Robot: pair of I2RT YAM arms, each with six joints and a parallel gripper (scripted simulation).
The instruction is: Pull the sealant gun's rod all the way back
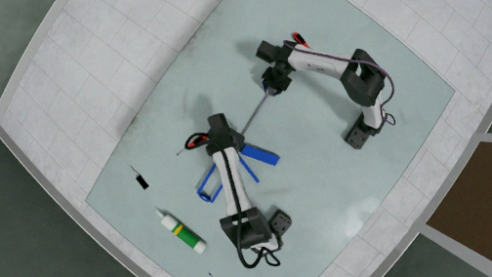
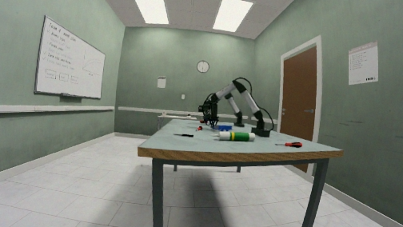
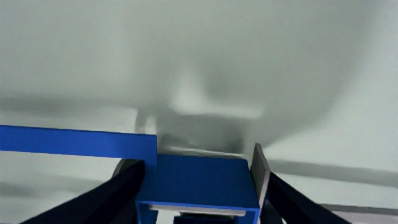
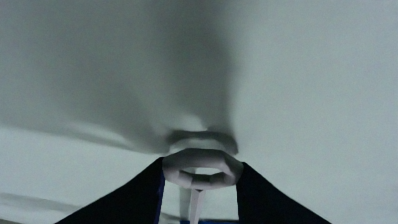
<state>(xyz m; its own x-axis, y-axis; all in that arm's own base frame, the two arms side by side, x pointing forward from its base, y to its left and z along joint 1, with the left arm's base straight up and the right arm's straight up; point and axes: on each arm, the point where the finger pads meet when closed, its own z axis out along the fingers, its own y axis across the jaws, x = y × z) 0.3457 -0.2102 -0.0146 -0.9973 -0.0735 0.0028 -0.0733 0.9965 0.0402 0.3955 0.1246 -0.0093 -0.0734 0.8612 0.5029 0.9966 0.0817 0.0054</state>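
The blue sealant gun [image 1: 261, 155] [image 2: 225, 128] lies on the table, its open cradle toward the lower left in the top view. My left gripper [image 1: 236, 141] [image 3: 202, 174] is shut across the blue rear part of the frame and the grey thumb plate [image 3: 259, 172]; the plate stands against the blue part, at the right finger. A long stretch of grey rod [image 1: 255, 114] [image 4: 197, 202] shows between the two grippers. My right gripper [image 1: 271, 89] [image 4: 201, 169] is shut on the grey ring at the rod's rear end. The rod's front part is hidden under the left arm.
A green and white cartridge [image 1: 185, 236] [image 2: 241, 137] and a black-handled tool [image 1: 142, 181] [image 2: 186, 135] lie beyond the cradle. A red tool [image 1: 197, 141] lies beside the left gripper, another [image 1: 300, 39] behind the right arm. A red screwdriver [image 2: 293, 145] lies near the table's edge.
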